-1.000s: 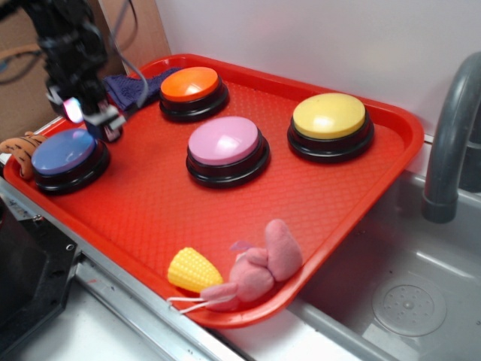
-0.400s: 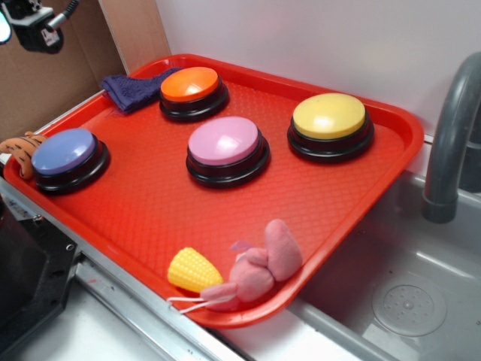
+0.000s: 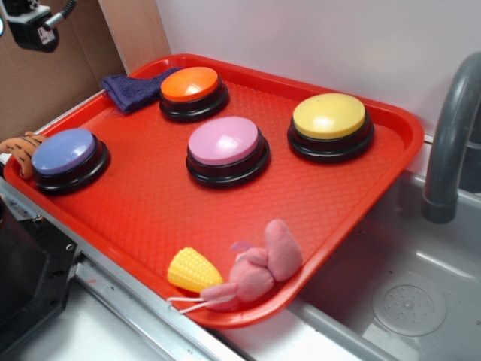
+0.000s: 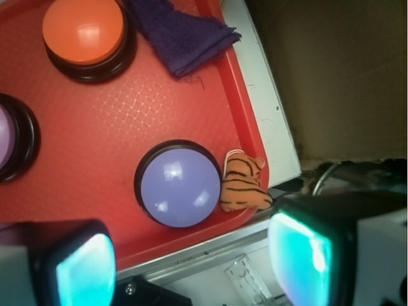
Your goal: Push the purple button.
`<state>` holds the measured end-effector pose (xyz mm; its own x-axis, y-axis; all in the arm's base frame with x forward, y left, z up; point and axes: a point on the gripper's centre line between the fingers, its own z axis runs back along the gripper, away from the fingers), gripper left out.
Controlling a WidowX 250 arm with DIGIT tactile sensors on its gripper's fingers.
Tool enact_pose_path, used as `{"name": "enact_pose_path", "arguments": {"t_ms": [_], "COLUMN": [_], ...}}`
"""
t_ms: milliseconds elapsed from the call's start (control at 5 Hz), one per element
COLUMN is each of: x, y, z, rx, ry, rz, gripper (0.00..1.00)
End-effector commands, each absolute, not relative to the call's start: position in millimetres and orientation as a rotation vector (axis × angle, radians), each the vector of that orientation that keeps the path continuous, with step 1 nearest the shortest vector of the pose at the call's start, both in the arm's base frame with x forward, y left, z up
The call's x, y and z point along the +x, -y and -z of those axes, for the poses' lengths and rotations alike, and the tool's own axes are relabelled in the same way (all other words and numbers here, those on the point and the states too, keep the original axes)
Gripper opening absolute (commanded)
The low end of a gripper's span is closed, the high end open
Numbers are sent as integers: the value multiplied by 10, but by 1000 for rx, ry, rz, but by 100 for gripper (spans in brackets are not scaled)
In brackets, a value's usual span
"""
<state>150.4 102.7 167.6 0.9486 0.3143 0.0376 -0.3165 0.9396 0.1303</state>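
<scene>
Purple button (image 3: 63,150): left end of the red tray (image 3: 150,218), uncovered; in the wrist view (image 4: 180,184) it sits centre frame.
Gripper (image 4: 191,258): only a scrap shows at the upper left of the exterior frame, high above the tray; fingers (image 4: 84,273) released, wide apart at the bottom of the wrist view, nothing between.
Tiger toy (image 4: 244,186): touching the purple button's base, probably resting on the tray rim.
Orange button (image 3: 192,84): back of tray, beside the dark blue cloth (image 3: 131,88).
Pink button (image 3: 225,141): tray centre.
</scene>
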Motion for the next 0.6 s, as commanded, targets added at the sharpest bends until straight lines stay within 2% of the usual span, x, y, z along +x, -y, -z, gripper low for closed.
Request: {"name": "enact_pose_path", "arguments": {"t_ms": [0, 200, 400], "x": [1611, 1666, 1730], "y": [-939, -836, -710], "z": [-2001, -2075, -2149], "rx": [184, 192, 188], "ry": [84, 98, 151], "rz": [-300, -258, -204], "gripper": [100, 100, 100]}}
